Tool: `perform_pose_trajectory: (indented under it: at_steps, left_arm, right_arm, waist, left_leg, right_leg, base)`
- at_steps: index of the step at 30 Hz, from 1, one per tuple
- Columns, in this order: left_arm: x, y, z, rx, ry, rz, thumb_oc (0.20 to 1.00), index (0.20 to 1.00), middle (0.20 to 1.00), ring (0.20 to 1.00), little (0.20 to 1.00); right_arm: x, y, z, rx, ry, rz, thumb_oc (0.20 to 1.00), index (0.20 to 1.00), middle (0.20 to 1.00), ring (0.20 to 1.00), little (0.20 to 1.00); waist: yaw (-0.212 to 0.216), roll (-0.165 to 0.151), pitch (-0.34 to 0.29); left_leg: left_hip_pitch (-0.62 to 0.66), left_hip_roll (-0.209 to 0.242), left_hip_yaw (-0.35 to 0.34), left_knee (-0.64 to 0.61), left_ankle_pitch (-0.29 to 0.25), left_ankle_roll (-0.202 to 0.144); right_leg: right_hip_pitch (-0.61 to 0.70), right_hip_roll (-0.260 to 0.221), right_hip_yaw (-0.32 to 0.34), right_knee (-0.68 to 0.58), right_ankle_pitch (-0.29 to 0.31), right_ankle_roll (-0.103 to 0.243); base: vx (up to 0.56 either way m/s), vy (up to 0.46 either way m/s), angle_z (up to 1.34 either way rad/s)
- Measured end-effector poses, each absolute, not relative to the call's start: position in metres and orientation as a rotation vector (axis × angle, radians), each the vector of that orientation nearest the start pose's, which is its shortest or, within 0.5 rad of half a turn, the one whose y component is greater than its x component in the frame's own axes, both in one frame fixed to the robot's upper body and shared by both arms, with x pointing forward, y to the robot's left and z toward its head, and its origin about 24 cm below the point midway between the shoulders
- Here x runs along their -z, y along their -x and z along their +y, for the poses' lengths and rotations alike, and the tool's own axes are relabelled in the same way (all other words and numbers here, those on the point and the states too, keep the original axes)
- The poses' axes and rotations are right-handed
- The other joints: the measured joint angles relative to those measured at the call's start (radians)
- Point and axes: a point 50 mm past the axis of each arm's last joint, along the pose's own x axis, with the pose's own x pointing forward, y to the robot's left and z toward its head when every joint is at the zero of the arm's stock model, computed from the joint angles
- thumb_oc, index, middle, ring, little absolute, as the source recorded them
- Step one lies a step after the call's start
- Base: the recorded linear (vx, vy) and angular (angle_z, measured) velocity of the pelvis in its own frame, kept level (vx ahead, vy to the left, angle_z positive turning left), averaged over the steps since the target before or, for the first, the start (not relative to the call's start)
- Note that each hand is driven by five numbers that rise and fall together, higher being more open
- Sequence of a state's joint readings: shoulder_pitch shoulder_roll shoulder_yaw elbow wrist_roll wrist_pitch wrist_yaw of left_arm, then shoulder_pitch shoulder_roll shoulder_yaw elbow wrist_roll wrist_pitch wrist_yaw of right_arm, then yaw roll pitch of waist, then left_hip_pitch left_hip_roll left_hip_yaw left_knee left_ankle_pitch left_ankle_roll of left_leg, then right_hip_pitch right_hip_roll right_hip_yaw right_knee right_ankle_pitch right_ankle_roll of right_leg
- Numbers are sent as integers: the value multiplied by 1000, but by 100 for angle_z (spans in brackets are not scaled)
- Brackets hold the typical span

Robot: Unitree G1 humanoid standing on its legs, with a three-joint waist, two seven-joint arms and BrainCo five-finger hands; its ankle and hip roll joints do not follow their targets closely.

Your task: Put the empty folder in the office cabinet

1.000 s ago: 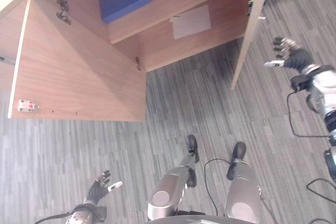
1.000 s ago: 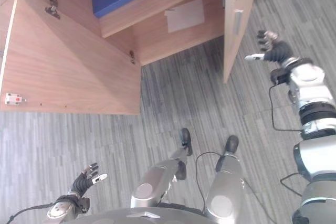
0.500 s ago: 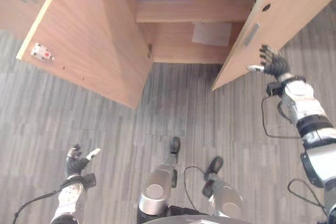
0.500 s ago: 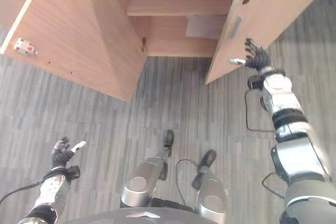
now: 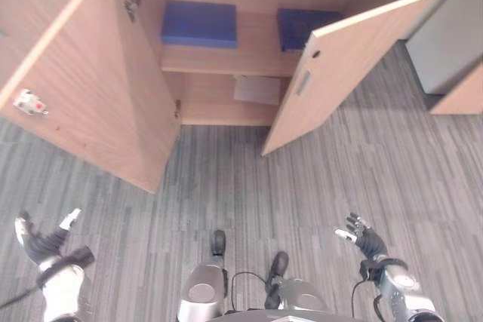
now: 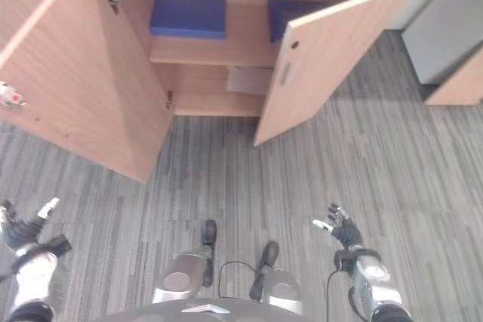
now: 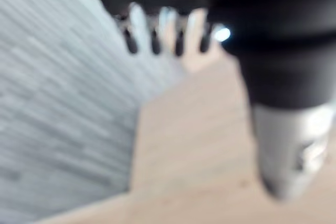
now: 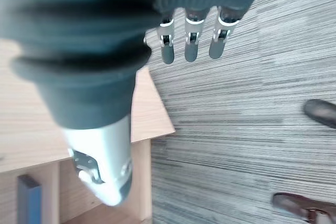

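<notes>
**Cabinet open, both hands empty and low**

The light brown wooden office cabinet (image 5: 249,58) is seen from above with both of its doors swung open. The left wooden door (image 5: 83,88) is opened wide toward the robot's left, and a small white fitting with a red spot (image 5: 29,102) is fixed on its face. The right wooden door (image 5: 339,65) is opened only partly and stands at an angle in front of the right part of the inside.

On the upper shelf a flat dark blue folder (image 5: 199,23) is laid on the left side. A second dark blue folder (image 5: 302,26) is laid on the right side of the same shelf, and part of it is hidden by the right door. Whether either of them is empty cannot be told. On the lower level, a pale grey sheet or thin flat folder (image 5: 258,90) is placed against the back; what it is exactly cannot be told.

The left hand (image 5: 39,240) is held low over the grey striped carpet floor (image 5: 302,186), well apart from the cabinet. Its fingers are spread and nothing is held in them. The right hand (image 5: 362,237) is also held low over the carpet, with its fingers (image 8: 191,43) stretched out straight and nothing between them.

A grey cabinet side (image 5: 445,43) is seen to the right of the wooden cabinet.
</notes>
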State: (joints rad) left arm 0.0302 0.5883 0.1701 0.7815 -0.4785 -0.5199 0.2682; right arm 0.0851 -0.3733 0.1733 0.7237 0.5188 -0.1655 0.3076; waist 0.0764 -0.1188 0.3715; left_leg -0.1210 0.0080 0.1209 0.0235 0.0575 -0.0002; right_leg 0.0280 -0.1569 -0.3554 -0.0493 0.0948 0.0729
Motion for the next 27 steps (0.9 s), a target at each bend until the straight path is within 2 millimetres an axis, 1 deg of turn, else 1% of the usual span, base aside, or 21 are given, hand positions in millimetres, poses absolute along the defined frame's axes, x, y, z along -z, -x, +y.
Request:
perform_pose_trajectory:
  at_steps: [1,4,5,6,7,8,9,10,11,12,13,14,17,19,20,21,22,23,25,26,27]
  left_arm:
    - [-18,-184,387,-784,-225,44,1000,1000,1000,1000,1000]
    - [-50,-193,405,-830,-284,-46,1000,1000,1000,1000,1000]
    - [-71,-203,413,-845,-312,-101,1000,1000,1000,1000,1000]
    - [-71,-203,413,-845,-312,-101,1000,1000,1000,1000,1000]
    - [-90,-211,419,-852,-329,-156,1000,1000,1000,1000,1000]
    - [-113,-217,428,-870,-341,-201,1000,1000,1000,1000,1000]
    - [-113,-217,428,-870,-341,-201,1000,1000,1000,1000,1000]
    - [-132,-221,438,-901,-344,-232,1000,1000,1000,1000,1000]
    - [-132,-221,438,-901,-344,-232,1000,1000,1000,1000,1000]
    - [-146,-229,441,-895,-337,-250,1000,1000,1000,1000,1000]
    - [-146,-229,441,-895,-337,-250,1000,1000,1000,1000,1000]
    - [-151,-230,443,-886,-350,-249,1000,1000,1000,1000,1000]
    - [-152,-233,443,-872,-346,-232,1000,1000,1000,1000,1000]
    - [-157,-250,435,-814,-340,-225,1000,1000,1000,1000,1000]
    - [-157,-250,435,-814,-340,-225,1000,1000,1000,1000,1000]
    - [-153,-257,430,-769,-348,-194,1000,1000,1000,1000,1000]
    - [-153,-257,430,-769,-348,-194,1000,1000,1000,1000,1000]
    - [-147,-265,430,-770,-320,-150,1000,1000,1000,1000,1000]
    - [-147,-265,430,-770,-320,-150,1000,1000,1000,1000,1000]
    - [-140,-268,426,-754,-292,-125,1000,1000,1000,1000,1000]
    - [-126,-272,417,-727,-262,-102,1000,1000,1000,1000,1000]
  right_arm:
    - [100,-160,-235,-104,-162,642,1000,1000,1000,1000,1000]
    - [105,-155,-233,-110,-163,659,1000,1000,1000,1000,1000]
    - [106,-154,-234,-106,-159,665,1000,1000,1000,1000,1000]
    - [106,-154,-234,-106,-159,665,1000,1000,1000,1000,1000]
    - [106,-156,-234,-102,-158,664,1000,1000,1000,1000,1000]
    - [102,-164,-234,-104,-160,637,1000,1000,1000,1000,1000]
    - [102,-164,-234,-104,-160,637,1000,1000,1000,1000,1000]
    - [97,-174,-233,-113,-157,606,1000,1000,1000,1000,1000]
    - [97,-174,-233,-113,-157,606,1000,1000,1000,1000,1000]
    - [93,-183,-232,-118,-156,573,1000,1000,1000,1000,1000]
    - [93,-183,-232,-118,-156,573,1000,1000,1000,1000,1000]
    - [89,-189,-231,-117,-170,546,1000,1000,1000,1000,1000]
    - [83,-195,-232,-122,-175,513,1000,1000,1000,1000,1000]
    - [77,-201,-231,-129,-184,478,1000,1000,1000,1000,1000]
    - [77,-201,-231,-129,-184,478,1000,1000,1000,1000,1000]
    - [75,-206,-231,-124,-195,465,1000,1000,1000,1000,1000]
    - [75,-206,-231,-124,-195,465,1000,1000,1000,1000,1000]
    - [73,-210,-231,-121,-195,459,1000,1000,1000,1000,1000]
    - [73,-210,-231,-121,-195,459,1000,1000,1000,1000,1000]
    - [74,-209,-232,-118,-195,461,1000,1000,1000,1000,1000]
    - [75,-208,-230,-113,-203,462,1000,1000,1000,1000,1000]
  waist:
    - [-18,-6,-2]
    - [-45,-29,9]
    - [-45,-43,17]
    - [-45,-43,17]
    - [-49,-59,26]
    - [-58,-72,58]
    - [-58,-72,58]
    - [-71,-87,87]
    - [-71,-87,87]
    - [-73,-96,103]
    - [-73,-96,103]
    - [-74,-102,114]
    - [-76,-113,116]
    - [-75,-118,112]
    - [-75,-118,112]
    - [-77,-120,111]
    - [-77,-120,111]
    - [-85,-121,110]
    - [-85,-121,110]
    - [-88,-123,109]
    - [-92,-126,107]
  left_leg:
    - [-11,3,11,5,0,0]
    - [-17,5,25,3,0,0]
    - [-47,11,30,6,0,0]
    - [-47,11,30,6,0,0]
    - [-73,14,35,12,1,0]
    - [-90,24,41,35,9,2]
    - [-90,24,41,35,9,2]
    - [-110,26,35,44,8,2]
    - [-110,26,35,44,8,2]
    - [-111,26,32,49,8,1]
    - [-111,26,32,49,8,1]
    - [-115,26,28,53,7,1]
    - [-119,33,27,54,6,-4]
    - [-153,44,9,82,6,-13]
    - [-153,44,9,82,6,-13]
    - [-164,52,9,90,6,-20]
    - [-164,52,9,90,6,-20]
    - [-181,67,7,115,-1,-30]
    - [-181,67,7,115,-1,-30]
    - [-188,84,7,126,-1,-36]
    - [-183,93,8,126,1,-41]
  right_leg:
    - [-14,1,6,2,11,11]
    - [-30,-1,25,4,17,17]
    - [-60,2,29,5,17,17]
    - [-60,2,29,5,17,17]
    - [-83,6,34,3,28,19]
    - [-91,11,43,2,45,17]
    - [-91,11,43,2,45,17]
    - [-96,12,55,2,48,20]
    - [-96,12,55,2,48,20]
    - [-99,14,98,-2,55,29]
    - [-99,14,98,-2,55,29]
    - [-100,15,125,-5,55,30]
    - [-100,26,129,-10,55,30]
    - [-112,39,139,-18,56,30]
    - [-112,39,139,-18,56,30]
    - [-119,47,150,-19,56,30]
    - [-119,47,150,-19,56,30]
    - [-125,59,153,-19,56,30]
    - [-125,59,153,-19,56,30]
    - [-128,73,158,-19,56,30]
    - [-127,82,164,-21,55,29]
  base:
    - [-65,77,-12]
    - [-136,91,-16]
    - [-96,50,-7]
    - [-82,63,-3]
    - [-46,46,4]
    - [-46,46,4]
    - [-40,13,11]
    - [-23,-2,7]
    - [-17,0,8]
    - [0,0,0]
    - [-5,-27,6]
    - [-16,-55,4]
    - [-19,-52,5]
    - [-18,-42,19]
    - [-12,-89,4]
    - [1,-56,-2]
    - [8,-99,-7]
    - [6,-42,-4]
    - [13,-54,-6]
    - [47,-136,-14]
    - [47,-136,-14]
